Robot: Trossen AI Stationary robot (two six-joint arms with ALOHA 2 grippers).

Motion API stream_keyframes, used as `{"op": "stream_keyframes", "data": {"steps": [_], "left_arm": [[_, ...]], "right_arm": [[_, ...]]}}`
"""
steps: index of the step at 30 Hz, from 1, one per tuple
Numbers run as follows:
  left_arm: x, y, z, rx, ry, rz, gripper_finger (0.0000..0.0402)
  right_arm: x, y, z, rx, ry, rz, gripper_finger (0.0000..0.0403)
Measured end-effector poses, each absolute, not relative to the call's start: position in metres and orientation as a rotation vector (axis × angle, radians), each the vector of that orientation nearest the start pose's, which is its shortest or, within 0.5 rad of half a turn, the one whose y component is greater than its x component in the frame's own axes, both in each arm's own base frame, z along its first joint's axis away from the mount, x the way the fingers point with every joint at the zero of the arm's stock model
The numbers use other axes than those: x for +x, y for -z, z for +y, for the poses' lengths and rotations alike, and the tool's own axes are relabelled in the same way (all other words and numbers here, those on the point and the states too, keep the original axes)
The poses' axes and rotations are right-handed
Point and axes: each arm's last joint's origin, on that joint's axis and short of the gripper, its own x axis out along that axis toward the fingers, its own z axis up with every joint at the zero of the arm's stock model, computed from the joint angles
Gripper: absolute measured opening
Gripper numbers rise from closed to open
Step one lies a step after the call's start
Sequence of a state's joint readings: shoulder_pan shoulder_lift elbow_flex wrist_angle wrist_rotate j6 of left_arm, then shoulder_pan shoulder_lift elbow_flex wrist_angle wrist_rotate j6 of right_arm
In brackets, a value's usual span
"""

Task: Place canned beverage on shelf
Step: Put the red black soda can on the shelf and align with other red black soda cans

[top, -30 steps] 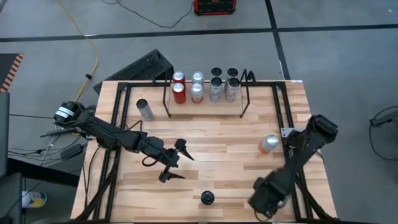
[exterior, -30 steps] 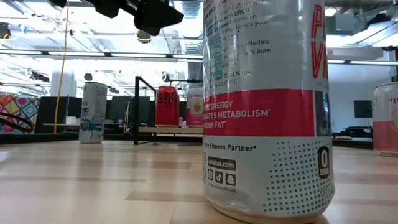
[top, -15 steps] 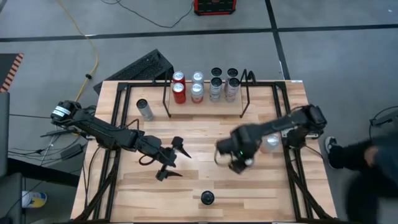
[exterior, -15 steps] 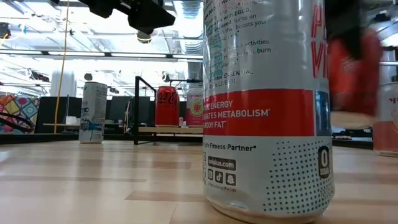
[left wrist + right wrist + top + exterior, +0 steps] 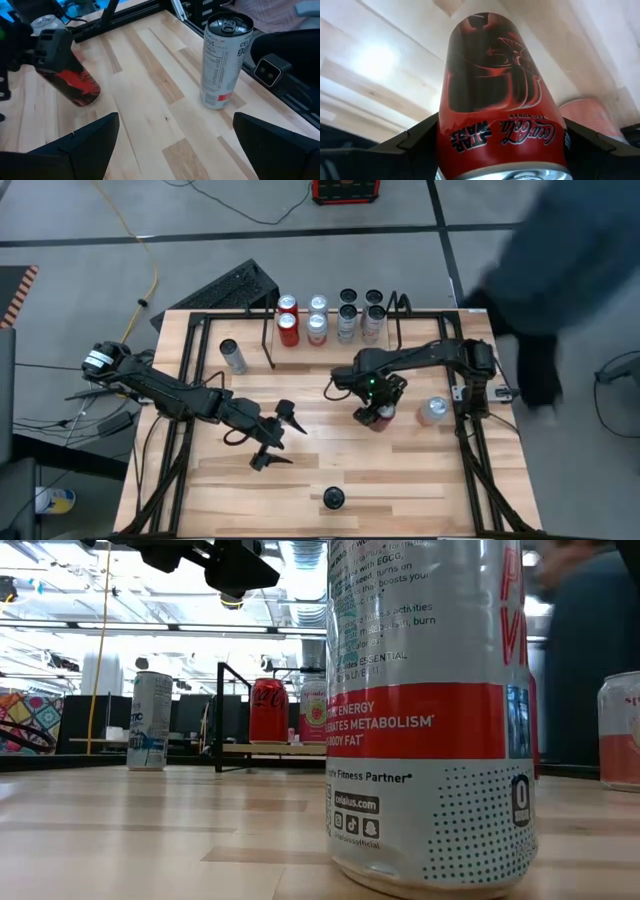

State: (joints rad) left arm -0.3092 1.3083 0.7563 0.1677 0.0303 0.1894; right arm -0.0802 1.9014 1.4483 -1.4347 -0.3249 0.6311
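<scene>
A red cola can (image 5: 379, 420) is between the fingers of my right gripper (image 5: 377, 410), above the middle of the table, in front of the shelf. The shelf (image 5: 268, 345) is a low black wire rack at the far edge, with several cans standing on it. Loose cans stand on their bases: a pink-and-white one (image 5: 432, 411) at the right, a silver one (image 5: 232, 356) at the far left, and a tall one (image 5: 333, 498) by the near edge. My left gripper (image 5: 280, 438) hovers open left of centre with nothing between its fingers. My right gripper pinches the red can's round side near its top end (image 5: 447, 150) between its two fingers (image 5: 415, 145), one on each side. The fingers slant steeply down from above. The can is tilted, its bottom end (image 5: 87, 95) low over the wood; whether it touches the table I cannot tell.
Black tubular rails (image 5: 462, 395) run along the table's left, right and far sides. A person (image 5: 575, 270) moves past the far right corner, beyond the table. Bare wood (image 5: 330, 460) lies between the two grippers and the near can.
My right gripper has swung from the table's near right corner toward the left and the far edge, to the middle in front of the shelf, carrying the red can. A person has come into view at the far right.
</scene>
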Motion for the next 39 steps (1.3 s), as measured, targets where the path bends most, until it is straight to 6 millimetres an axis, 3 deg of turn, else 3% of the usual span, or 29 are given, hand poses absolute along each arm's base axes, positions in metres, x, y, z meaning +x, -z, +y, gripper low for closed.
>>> {"op": "stream_keyframes", "data": {"steps": [3, 7, 9, 15, 23, 29, 34, 39], "left_arm": [[0.268, -0.245, -0.086, 0.235, 0.370, 0.351, 0.0377], [0.268, -0.245, -0.086, 0.225, 0.368, 0.352, 0.0377], [0.268, -0.245, -0.086, 0.224, 0.358, 0.350, 0.0377], [0.268, -0.245, -0.086, 0.197, 0.350, 0.357, 0.0377], [0.268, -0.245, -0.086, 0.180, 0.346, 0.357, 0.0377], [0.268, -0.245, -0.086, 0.185, 0.346, 0.354, 0.0377], [0.268, -0.245, -0.085, 0.199, 0.345, 0.356, 0.0377], [0.268, -0.245, -0.085, 0.203, 0.346, 0.360, 0.0377]], "right_arm": [[0.324, -0.206, -0.017, 0.809, 0.396, 1.895, 0.0338], [0.325, -0.204, -0.017, 0.777, 0.390, 1.887, 0.0383], [0.325, -0.204, -0.016, 0.767, 0.391, 1.889, 0.0375], [0.319, -0.220, -0.013, 0.744, 0.368, 1.831, 0.0346], [0.307, -0.257, -0.012, 0.715, 0.463, 1.617, 0.0393], [0.318, -0.260, -0.012, 0.661, 0.403, 1.481, 0.0391], [0.308, -0.270, -0.010, 0.506, 0.525, 1.440, 0.0391], [0.303, -0.285, 0.013, 0.434, 0.683, 1.247, 0.0391]]}}
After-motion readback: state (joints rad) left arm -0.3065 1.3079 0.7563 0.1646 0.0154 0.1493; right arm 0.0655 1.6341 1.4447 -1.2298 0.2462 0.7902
